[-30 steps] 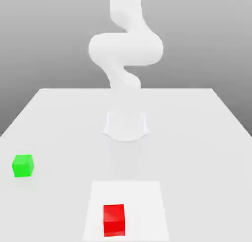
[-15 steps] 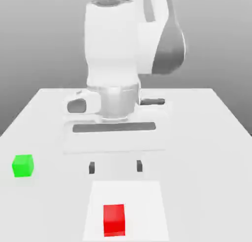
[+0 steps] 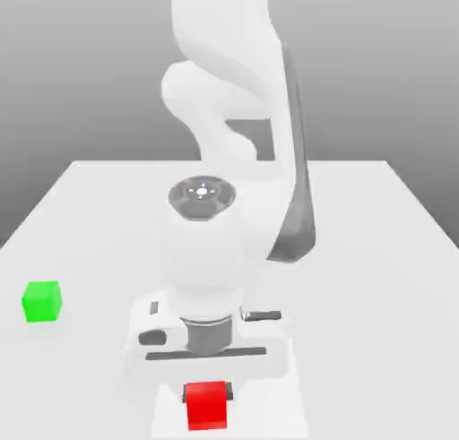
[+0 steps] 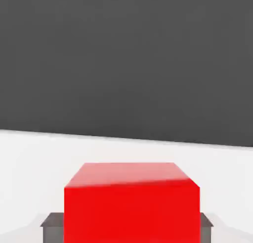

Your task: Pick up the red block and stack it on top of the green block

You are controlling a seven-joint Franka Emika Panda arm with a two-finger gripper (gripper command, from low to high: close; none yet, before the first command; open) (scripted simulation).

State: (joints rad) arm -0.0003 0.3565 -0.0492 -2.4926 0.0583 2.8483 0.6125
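One red block (image 3: 207, 406) on the near pad, and my gripper (image 3: 208, 392) has dropped right onto it since half a second ago, when the fingers hung well above and behind. Hand view shows a dark finger (image 4: 52, 226) on each flank of the block, closed on it. Green block (image 3: 41, 301) sits unmoved, well apart toward the exterior view's left. My reading: descent done, grasp made; lift and carry come next.
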